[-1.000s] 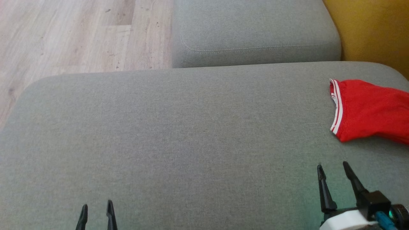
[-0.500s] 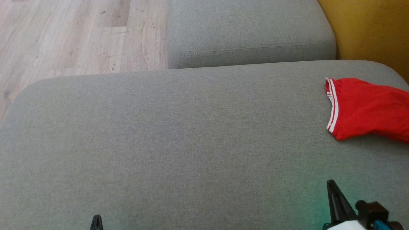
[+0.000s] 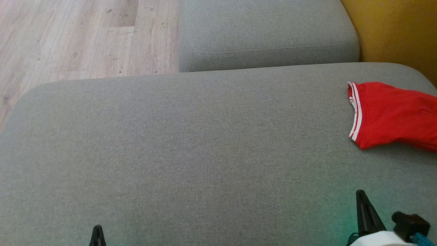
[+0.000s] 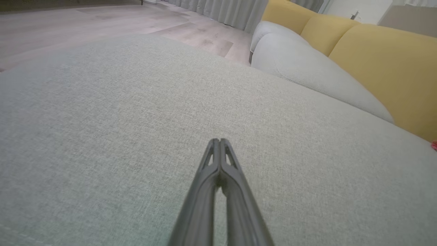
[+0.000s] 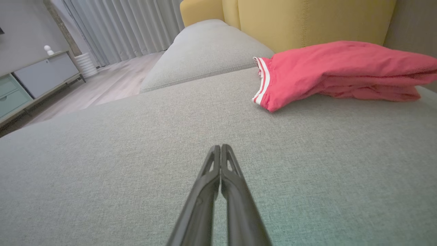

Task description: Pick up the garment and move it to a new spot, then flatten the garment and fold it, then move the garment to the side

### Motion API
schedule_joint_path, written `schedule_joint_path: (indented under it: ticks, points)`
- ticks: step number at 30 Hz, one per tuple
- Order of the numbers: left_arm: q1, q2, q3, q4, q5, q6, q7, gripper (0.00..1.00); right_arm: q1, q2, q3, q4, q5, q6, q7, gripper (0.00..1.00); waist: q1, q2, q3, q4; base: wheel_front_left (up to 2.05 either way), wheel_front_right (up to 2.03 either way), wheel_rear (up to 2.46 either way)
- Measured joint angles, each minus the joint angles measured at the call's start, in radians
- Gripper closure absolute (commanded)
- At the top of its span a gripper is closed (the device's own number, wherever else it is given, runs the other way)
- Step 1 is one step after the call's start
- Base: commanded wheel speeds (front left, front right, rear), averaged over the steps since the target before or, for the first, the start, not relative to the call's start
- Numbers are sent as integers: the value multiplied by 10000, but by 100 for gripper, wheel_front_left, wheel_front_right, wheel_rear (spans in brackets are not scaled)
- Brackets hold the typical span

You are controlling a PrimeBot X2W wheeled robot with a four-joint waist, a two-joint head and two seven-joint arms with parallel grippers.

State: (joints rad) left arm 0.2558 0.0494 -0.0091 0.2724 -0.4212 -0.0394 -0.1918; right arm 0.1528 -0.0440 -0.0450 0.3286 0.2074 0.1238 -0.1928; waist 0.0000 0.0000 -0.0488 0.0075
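**Both grippers closed and empty, red garment lying at the cushion's far right corner**

The red garment (image 3: 392, 114) is lying on the grey seat cushion (image 3: 205, 143), up by its far right corner, close to the yellow backrest (image 3: 396, 30). In the head view it is running off the picture's right side, so its full extent is not showing there. The right wrist view is giving more: layers stacked flat, a white-striped band facing the cushion's middle. What kind of garment it is cannot be told.

The right gripper (image 5: 221, 147) is hovering near the cushion's near edge, towards its right end, with its fingers pressing tip to tip and pinching nothing. It is sitting well apart from the garment. Its wrist is being cut off at the head view's bottom right corner.

The left gripper (image 4: 220, 141) is also pressing its fingers together on nothing, over bare fabric near the near edge, towards its left end. From the head camera just a dark tip is poking up. A second grey cushion (image 3: 266, 30) is sitting beyond the far edge, with wooden floor (image 3: 68, 37) to its left.
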Motion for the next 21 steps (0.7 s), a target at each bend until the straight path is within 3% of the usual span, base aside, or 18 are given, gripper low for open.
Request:
schedule_joint_path:
  ticks: [21]
  points:
    - [-655,-2,125,0,-2441,-150,633,100,-478,2,-199,-121,2882,-2,642,100,0,0,109,-15,0,0,0]
